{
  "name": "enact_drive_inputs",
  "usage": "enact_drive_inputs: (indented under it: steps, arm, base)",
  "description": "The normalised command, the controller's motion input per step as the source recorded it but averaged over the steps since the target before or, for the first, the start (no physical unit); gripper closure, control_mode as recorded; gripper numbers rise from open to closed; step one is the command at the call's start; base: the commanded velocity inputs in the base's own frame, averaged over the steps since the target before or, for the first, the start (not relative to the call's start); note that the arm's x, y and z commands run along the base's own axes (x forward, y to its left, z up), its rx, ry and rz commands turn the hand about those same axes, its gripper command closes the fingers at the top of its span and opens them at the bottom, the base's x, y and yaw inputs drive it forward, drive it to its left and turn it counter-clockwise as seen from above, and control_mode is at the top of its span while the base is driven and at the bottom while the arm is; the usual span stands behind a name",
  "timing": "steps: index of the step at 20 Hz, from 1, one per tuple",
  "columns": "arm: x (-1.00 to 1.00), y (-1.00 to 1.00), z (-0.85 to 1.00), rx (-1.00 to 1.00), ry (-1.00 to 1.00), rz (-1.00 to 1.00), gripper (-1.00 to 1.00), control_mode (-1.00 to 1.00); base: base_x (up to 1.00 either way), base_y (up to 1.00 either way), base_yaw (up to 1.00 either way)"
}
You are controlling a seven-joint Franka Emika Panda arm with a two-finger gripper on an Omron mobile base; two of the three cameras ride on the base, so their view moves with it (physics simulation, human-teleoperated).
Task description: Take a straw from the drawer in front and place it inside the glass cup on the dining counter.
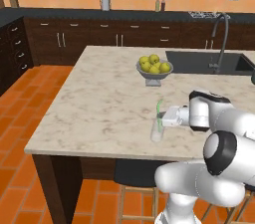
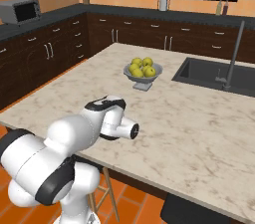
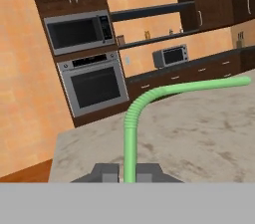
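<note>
Jaws are slightly open around the straw (image 3: pixel 131 133), which in the hand view rises between the two finger tips (image 3: pixel 104 172) and bends over sharply so its tip points off to one side. From there, largest first: the worktop (image 1: pixel 99 103) is a wide pale marbled island on a dark wood base, with a dark sink (image 1: pixel 204 62) and a curved faucet (image 1: pixel 221 39) set into its far right part. Behind it a run of dark cabinets (image 1: pixel 99 36) lines the orange wall under a black counter. In the hand view a wall oven (image 3: pixel 94 86) sits below a built-in microwave (image 3: pixel 79 31), with a smaller microwave (image 3: pixel 171 56) on the counter beside them. On the island, a grey bowl (image 1: pixel 154 72) of yellow-green fruit stands near the sink's left edge. The white arm reaches in from the right of the left base view, and the gripper (image 1: pixel 162 117) sits level, pointing left, over the near part of the worktop. Just under it stands the cup (image 1: pixel 157 131), clear and upright, near the front edge and well apart from the bowl. The green straw (image 1: pixel 159 113) hangs upright at the jaws, its lower end reaching down to the cup; whether it is inside, I cannot tell.
</note>
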Motion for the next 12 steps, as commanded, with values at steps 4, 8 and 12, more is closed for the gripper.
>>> enact_drive_inputs:
  steps: [4, 8, 12]
  arm:
    - [-0.07, 0.0, -0.21, 0.0, 0.0, 0.0, 1.0, -1.0]
    - [0.0, 0.04, -0.3, 0.0, 0.0, 0.0, -1.0, -1.0]
    - [-0.03, 0.05, -0.25, 0.0, 0.0, 0.0, -1.0, -1.0]
  base:
    - [0.0, 0.0, 0.0]
    - [0.0, 0.0, 0.0]
    - [0.0, 0.0, 0.0]
